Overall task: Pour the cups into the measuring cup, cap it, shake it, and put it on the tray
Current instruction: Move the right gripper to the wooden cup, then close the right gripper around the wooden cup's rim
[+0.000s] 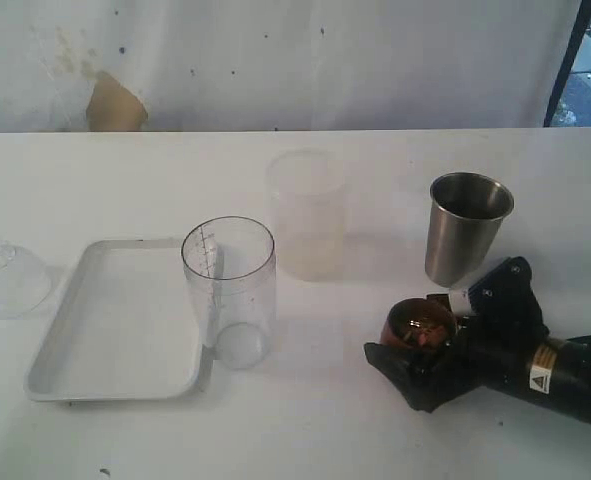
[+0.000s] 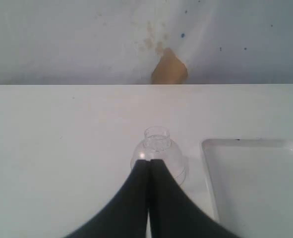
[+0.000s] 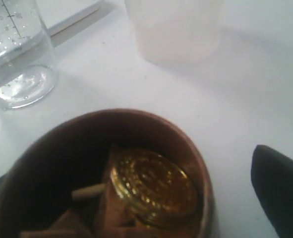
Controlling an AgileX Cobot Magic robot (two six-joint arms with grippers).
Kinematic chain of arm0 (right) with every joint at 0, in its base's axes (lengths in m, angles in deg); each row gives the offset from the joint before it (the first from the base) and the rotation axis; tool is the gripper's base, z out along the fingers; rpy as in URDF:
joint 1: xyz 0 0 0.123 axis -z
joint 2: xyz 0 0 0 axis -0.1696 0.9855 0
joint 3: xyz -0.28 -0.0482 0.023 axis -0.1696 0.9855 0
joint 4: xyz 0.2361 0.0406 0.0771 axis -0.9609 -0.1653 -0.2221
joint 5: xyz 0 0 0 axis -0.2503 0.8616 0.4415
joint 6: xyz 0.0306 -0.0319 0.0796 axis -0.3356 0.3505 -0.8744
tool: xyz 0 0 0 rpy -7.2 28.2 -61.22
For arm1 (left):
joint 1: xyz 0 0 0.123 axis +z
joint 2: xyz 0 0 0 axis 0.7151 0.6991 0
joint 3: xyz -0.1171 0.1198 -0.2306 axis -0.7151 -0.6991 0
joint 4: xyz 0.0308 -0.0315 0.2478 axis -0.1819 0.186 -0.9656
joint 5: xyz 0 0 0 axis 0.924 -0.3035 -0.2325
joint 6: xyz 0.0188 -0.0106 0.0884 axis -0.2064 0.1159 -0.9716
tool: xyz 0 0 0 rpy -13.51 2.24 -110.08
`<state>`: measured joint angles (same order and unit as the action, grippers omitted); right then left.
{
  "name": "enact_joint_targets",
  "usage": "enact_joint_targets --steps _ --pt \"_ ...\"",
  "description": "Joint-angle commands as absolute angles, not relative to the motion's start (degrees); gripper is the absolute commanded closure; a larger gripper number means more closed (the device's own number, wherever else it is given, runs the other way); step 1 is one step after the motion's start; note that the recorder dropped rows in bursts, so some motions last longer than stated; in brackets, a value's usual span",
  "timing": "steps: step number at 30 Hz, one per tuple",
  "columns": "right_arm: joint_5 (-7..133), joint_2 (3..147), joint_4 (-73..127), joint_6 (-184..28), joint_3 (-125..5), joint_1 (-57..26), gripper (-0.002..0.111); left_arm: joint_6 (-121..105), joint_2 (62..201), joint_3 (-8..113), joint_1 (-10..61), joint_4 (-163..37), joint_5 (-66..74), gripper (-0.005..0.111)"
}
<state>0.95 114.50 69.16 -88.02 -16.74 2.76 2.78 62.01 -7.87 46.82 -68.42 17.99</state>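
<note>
you are at the very start: nothing has been poured. the measuring cup [image 1: 228, 290] looks empty apart from droplets on its wall in the right wrist view, and it has no cap on. it stands on the table just right of the tray [image 1: 50, 385], by the tray's near right corner, not in it.

your right gripper [image 1: 443, 322] has its jaws spread wide on either side of the brown cup [image 1: 420, 322]. the right wrist view shows bare table between the cup and one finger [image 3: 280, 193], so i judge it straddled, not gripped. the cup sits upright and is still loaded with a gold foil disc [image 3: 153, 183] and brownish pieces. the steel tumbler [image 1: 465, 228] stands just beyond it, far right; you cannot see what is inside.

your left gripper [image 2: 149, 162] has its jaws pressed together on nothing and points at a clear domed lid [image 2: 157, 151], probably the cap, which lies left of the tray.

left to do: both pours, capping, shaking, and setting the cup on the tray.

the measuring cup's long axis is vertical, mouth up, with its printed scale turned to the left. the tumbler is also vertical, wide mouth up. the frosted cup [image 1: 307, 215] stands further back between the two and has no part in this.
</note>
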Motion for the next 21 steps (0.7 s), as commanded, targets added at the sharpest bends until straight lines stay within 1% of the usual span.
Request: enact_joint_targets --steps 1,6,16,21 --pt "3.4 114.7 69.2 -87.6 -18.9 0.6 0.004 2.9 61.8 -8.1 46.6 -68.1 17.8 0.107" --pt "6.4 114.7 68.7 -87.6 -20.9 -1.0 0.004 2.9 61.8 -8.1 46.6 -68.1 17.8 0.107" --pt "6.6 114.7 67.4 -87.6 -21.3 -1.0 0.004 2.9 61.8 -8.1 46.6 -68.1 17.8 0.107" --pt "9.5 113.4 67.5 -89.5 -21.3 -1.0 0.004 2.9 61.8 -8.1 46.6 -68.1 17.8 0.107"
